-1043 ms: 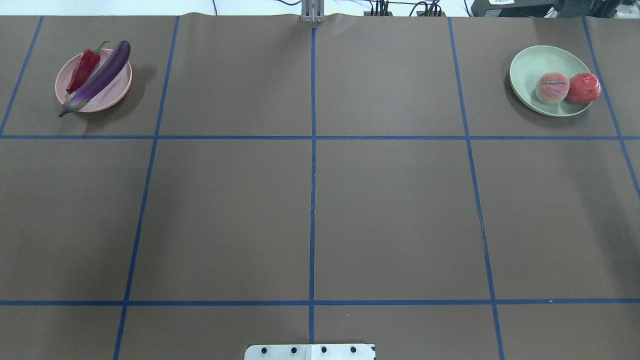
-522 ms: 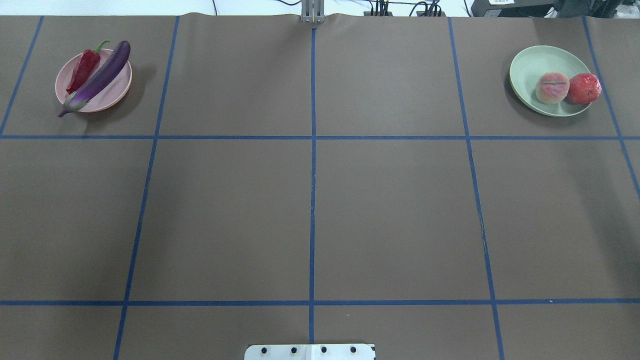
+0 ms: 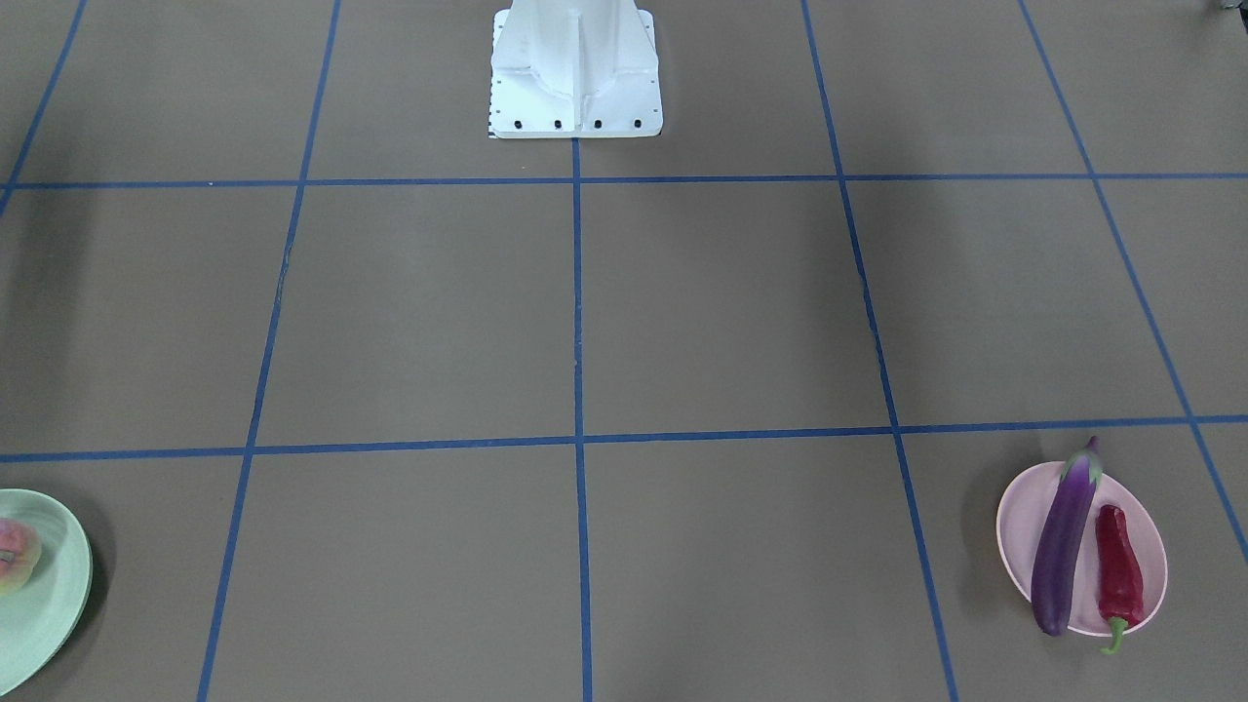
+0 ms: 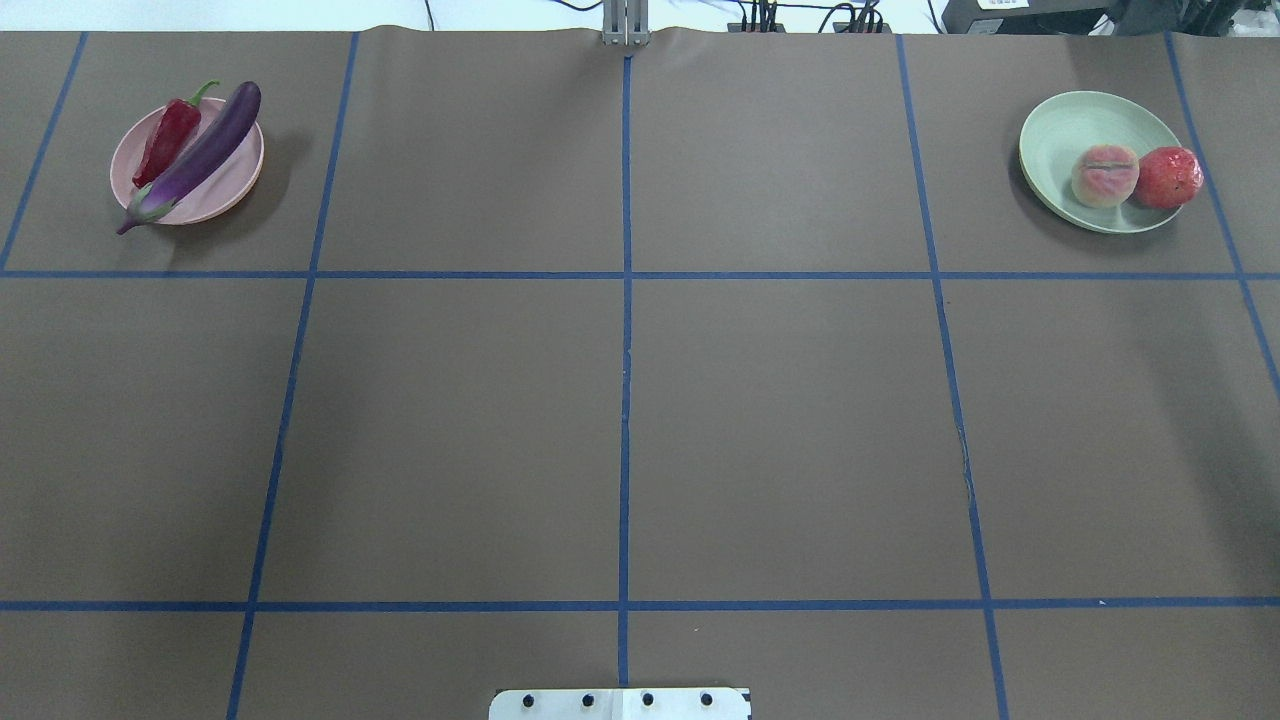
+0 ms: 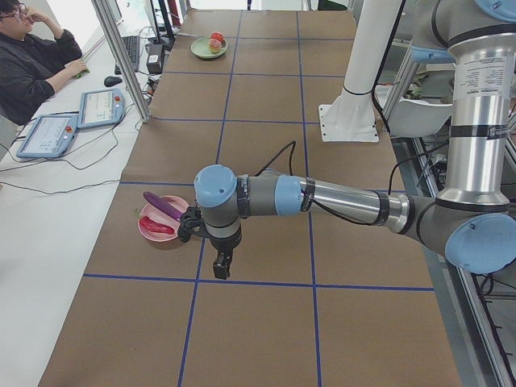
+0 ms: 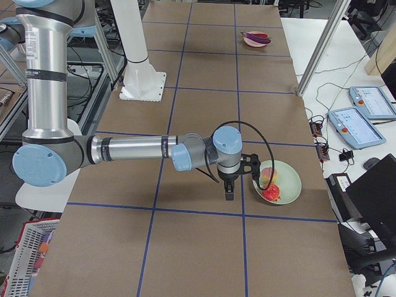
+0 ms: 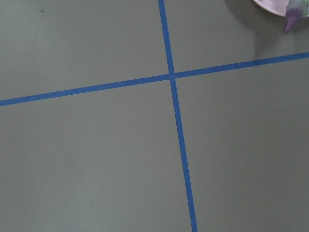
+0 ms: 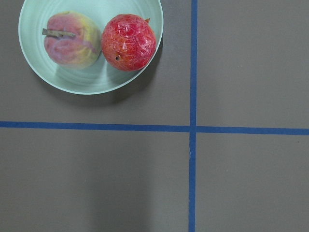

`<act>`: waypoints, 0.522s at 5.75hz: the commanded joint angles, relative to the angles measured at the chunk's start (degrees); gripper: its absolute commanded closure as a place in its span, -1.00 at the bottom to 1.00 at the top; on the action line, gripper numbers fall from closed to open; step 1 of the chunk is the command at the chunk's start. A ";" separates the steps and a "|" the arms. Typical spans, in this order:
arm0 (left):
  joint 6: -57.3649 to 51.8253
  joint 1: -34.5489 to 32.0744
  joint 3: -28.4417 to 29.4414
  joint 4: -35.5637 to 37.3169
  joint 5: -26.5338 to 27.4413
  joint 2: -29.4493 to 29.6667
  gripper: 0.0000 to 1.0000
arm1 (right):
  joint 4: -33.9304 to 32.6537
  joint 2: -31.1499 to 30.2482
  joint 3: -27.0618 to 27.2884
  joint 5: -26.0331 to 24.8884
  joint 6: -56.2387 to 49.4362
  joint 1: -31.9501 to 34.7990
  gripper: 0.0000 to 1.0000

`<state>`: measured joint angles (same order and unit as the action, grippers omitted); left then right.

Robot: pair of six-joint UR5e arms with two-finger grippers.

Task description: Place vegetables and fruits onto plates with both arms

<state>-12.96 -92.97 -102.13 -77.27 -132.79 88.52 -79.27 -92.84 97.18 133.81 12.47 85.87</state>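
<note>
Above the table (image 5: 266,322), left hand (image 5: 219,271) and right hand (image 6: 229,195) hang; both are empty; whether open or closed cannot be told.

Bare brown table (image 4: 620,420) runs wide in front of the white pedestal (image 3: 575,68). At its far left, a pink plate (image 4: 235,180) carries an eggplant (image 4: 200,155) and chili (image 4: 168,140); at its far right, a green plate (image 4: 1065,130) holds a peach (image 4: 1104,175) and pomegranate (image 4: 1168,177) (side by side). The left arm (image 5: 339,201) and right arm (image 6: 130,150) each stretch over the table beside their plates.
</note>
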 commanded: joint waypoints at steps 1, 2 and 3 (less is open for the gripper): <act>-0.13 -0.02 -0.26 -0.16 -0.27 0.08 -1.00 | -0.09 -0.15 0.02 0.22 -0.08 0.00 -1.00; -0.13 -0.02 -0.69 -0.16 -0.28 -0.01 -1.00 | -0.18 -0.15 0.20 0.57 -0.08 0.00 -1.00; -0.13 -0.02 -0.96 -0.16 -0.28 0.08 -1.00 | -0.18 -0.15 0.20 0.66 -0.08 0.00 -1.00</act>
<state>-13.09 -92.99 -102.81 -77.43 -133.06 88.56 -79.43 -92.98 97.34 134.32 12.39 85.87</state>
